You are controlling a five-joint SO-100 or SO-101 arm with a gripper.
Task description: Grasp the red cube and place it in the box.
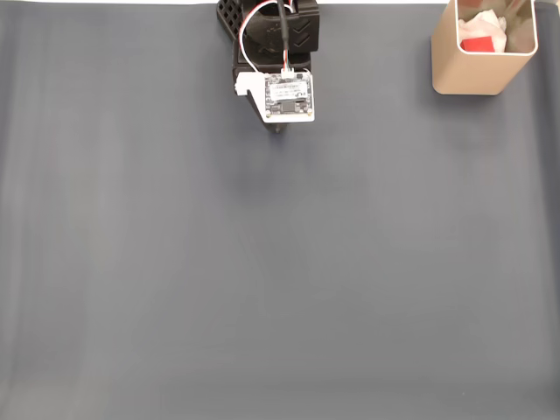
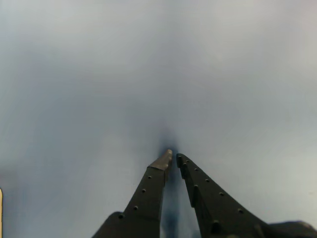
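Observation:
The red cube [image 1: 477,45] lies inside the tan box [image 1: 472,74] at the top right of the fixed view, beside some crumpled white material. The arm is folded back at the top centre, and its gripper [image 1: 278,129] points down at the mat, far left of the box. In the wrist view the gripper [image 2: 174,157] has its two dark fingers almost touching at the tips, shut with nothing between them, over bare grey mat.
A grey mat [image 1: 262,280] covers the whole table. The arm's base [image 1: 262,26] and a white circuit board on the wrist [image 1: 287,94] sit at the top centre. A pale edge shows at the lower left of the wrist view.

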